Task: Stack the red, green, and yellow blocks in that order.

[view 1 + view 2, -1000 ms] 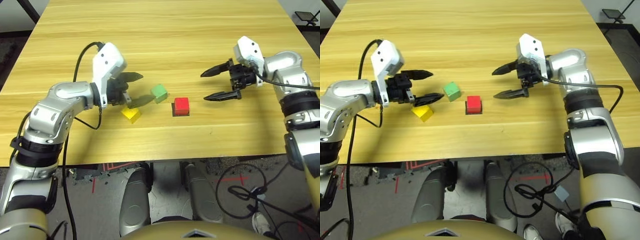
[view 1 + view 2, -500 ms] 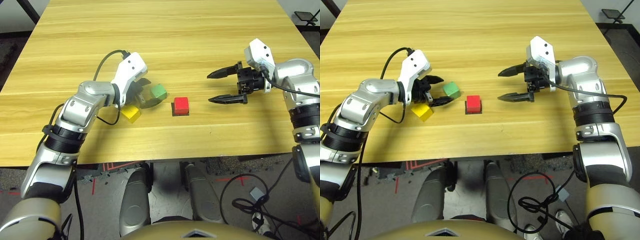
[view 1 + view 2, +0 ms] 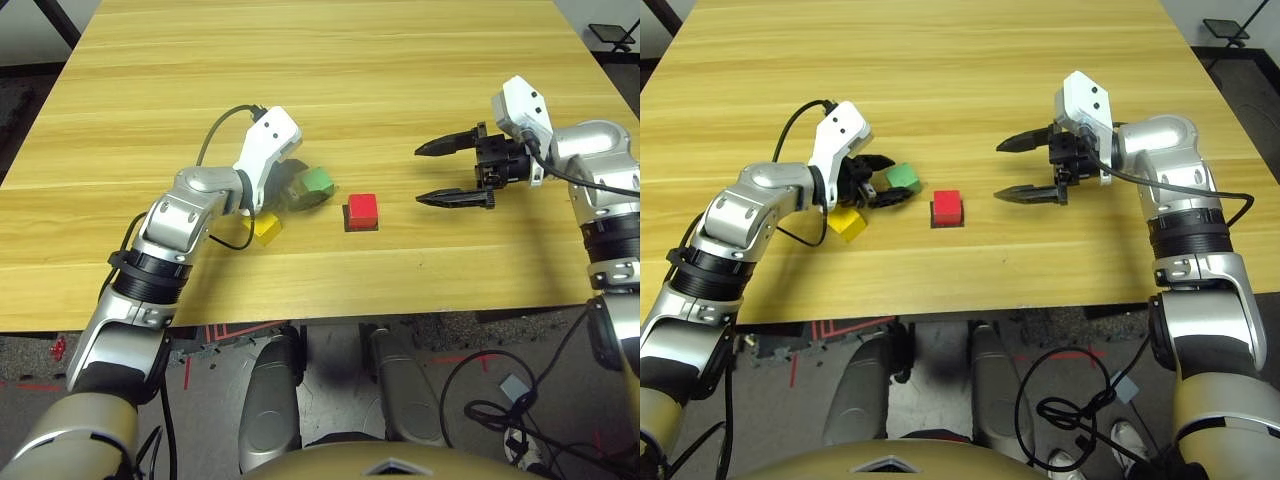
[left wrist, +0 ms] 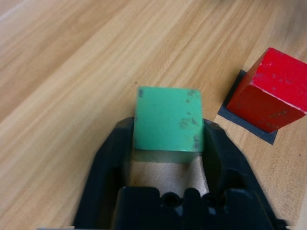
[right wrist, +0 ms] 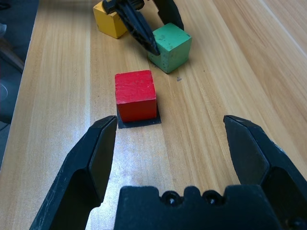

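The left gripper pinches the green cube on the wooden table. The red cube sits on a black square patch, toward the table's near edge; the yellow cube lies left of it. The right gripper is spread, empty.

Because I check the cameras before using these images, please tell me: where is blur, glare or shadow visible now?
Left eye view: the left hand looks smeared, hazy around the green block. Right wrist view: pale glare on the table, left of centre. Left wrist view: the hand's base is soft, the green block's top clearer.
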